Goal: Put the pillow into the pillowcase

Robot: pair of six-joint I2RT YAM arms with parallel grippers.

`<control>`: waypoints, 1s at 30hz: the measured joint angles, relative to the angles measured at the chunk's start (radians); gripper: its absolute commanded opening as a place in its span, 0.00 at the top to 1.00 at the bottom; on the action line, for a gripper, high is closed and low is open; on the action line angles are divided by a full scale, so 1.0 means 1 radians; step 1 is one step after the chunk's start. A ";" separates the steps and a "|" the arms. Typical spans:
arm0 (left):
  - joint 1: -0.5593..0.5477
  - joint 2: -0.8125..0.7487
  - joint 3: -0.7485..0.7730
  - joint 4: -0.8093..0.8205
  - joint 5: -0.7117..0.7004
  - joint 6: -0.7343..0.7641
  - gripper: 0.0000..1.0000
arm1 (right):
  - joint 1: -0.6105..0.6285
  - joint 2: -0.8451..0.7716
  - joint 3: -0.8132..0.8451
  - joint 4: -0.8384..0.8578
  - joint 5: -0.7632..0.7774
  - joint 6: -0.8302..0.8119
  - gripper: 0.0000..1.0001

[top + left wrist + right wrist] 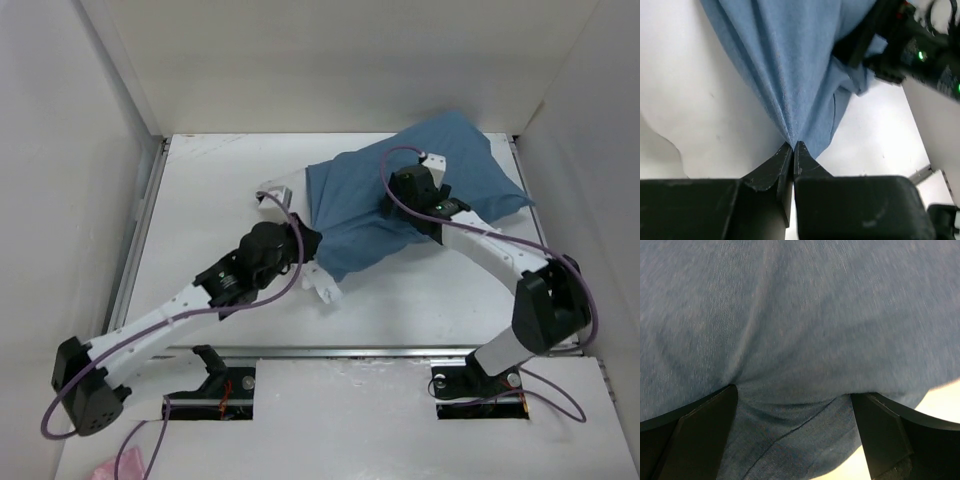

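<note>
where overhead blurs, left gripper [792, 146] — seemingly — pinches pillowcase [785, 60].

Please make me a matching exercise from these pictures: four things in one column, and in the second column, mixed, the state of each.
1. left pincer
2. right pincer
3. limp blue cloth pillowcase
4. plump white fabric pillow

a. mostly hidden by blue cloth
b. fingers wide apart
c. pinched by one pincer
d. shut on cloth

Pairs: 1-d, 2-b, 3-c, 4-a.
</note>
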 measured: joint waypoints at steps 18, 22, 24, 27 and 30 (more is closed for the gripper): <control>-0.234 0.150 0.045 -0.086 0.327 0.027 0.00 | -0.069 0.186 0.227 0.090 0.012 -0.090 0.00; -0.268 0.153 0.185 -0.174 0.228 0.060 0.00 | -0.117 0.071 0.209 0.067 0.007 -0.139 0.00; -0.267 0.096 0.211 -0.240 0.113 0.029 0.00 | -0.123 -0.023 0.189 0.060 -0.029 -0.158 0.00; -0.227 -0.030 0.219 -0.401 -0.108 -0.118 0.00 | -0.093 -0.185 0.136 0.056 -0.112 -0.177 0.00; -0.100 -0.130 0.198 -0.523 -0.277 -0.264 0.00 | 0.023 -0.318 0.076 0.054 -0.185 -0.190 0.00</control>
